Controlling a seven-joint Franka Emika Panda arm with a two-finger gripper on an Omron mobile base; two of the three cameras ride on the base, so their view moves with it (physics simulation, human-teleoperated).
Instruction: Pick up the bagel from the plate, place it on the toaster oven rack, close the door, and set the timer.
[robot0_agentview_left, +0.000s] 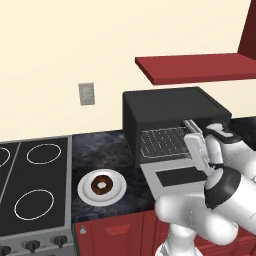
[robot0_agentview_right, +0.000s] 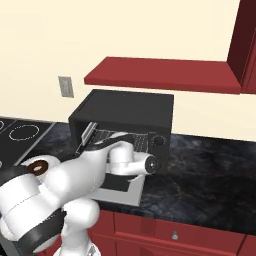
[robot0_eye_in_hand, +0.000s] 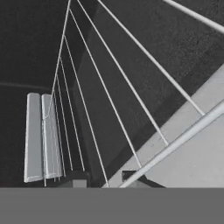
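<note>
The dark-brown bagel (robot0_agentview_left: 102, 185) (robot0_agentview_right: 39, 166) lies in the middle of the white plate (robot0_agentview_left: 85, 194) on the counter, left of the black toaster oven (robot0_agentview_left: 170, 107) (robot0_agentview_right: 125, 107). The oven's door (robot0_agentview_left: 177, 177) (robot0_agentview_right: 120, 194) hangs open and flat in front of it. The silver toaster oven rack (robot0_agentview_left: 162, 141) (robot0_agentview_right: 137, 140) (robot0_eye_in_hand: 109, 96) shows in the opening. My gripper (robot0_agentview_left: 189, 125) (robot0_agentview_right: 87, 136) (robot0_eye_in_hand: 103, 181) is at the rack's front right edge, open, with the front wire running between its tips. The timer (robot0_agentview_right: 159, 140) is a black knob on the oven's right strip.
A grey stove (robot0_agentview_left: 30, 190) with black knobs (robot0_agentview_left: 32, 245) stands left of the plate. A red shelf (robot0_agentview_left: 200, 67) (robot0_agentview_right: 160, 72) hangs above the oven. A wall outlet (robot0_agentview_left: 86, 93) is behind the plate. Dark counter (robot0_agentview_right: 210, 170) stretches right of the oven.
</note>
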